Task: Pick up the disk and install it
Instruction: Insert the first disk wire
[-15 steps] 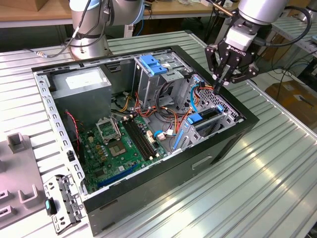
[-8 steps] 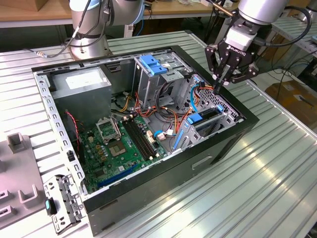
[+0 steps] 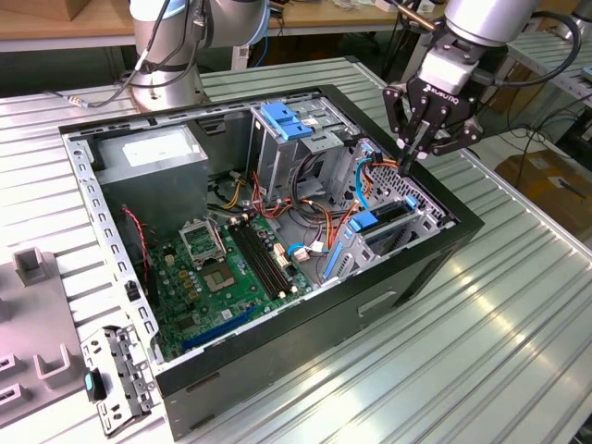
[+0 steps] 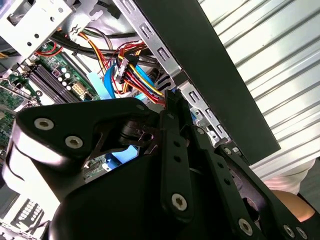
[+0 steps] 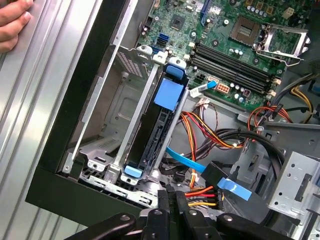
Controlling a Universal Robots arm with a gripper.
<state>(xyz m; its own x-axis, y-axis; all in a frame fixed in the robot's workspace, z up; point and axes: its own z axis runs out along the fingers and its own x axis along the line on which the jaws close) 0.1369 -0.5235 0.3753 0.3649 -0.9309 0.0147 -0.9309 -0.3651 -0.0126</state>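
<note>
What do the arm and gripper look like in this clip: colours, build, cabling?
The arm is silver-grey tube sections with rounded joints; black cables run along it. The gripper is matte black, two-fingered, built of linked bars with silver screw heads, as both wrist views show. Its body carries white lettering, below a pale grey wrist block.

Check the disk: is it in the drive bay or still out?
In: the disk stands on edge between the bay's metal rails inside the case; the gripper holds a power cable's connector.

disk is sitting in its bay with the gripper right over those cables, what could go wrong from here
1. The gripper holds a connector in the bundle of power cables; it could snag or unplug them.
2. The disk may not be fully latched in its bay; I cannot tell.
3. A person's hand rests near the case edge.
</note>
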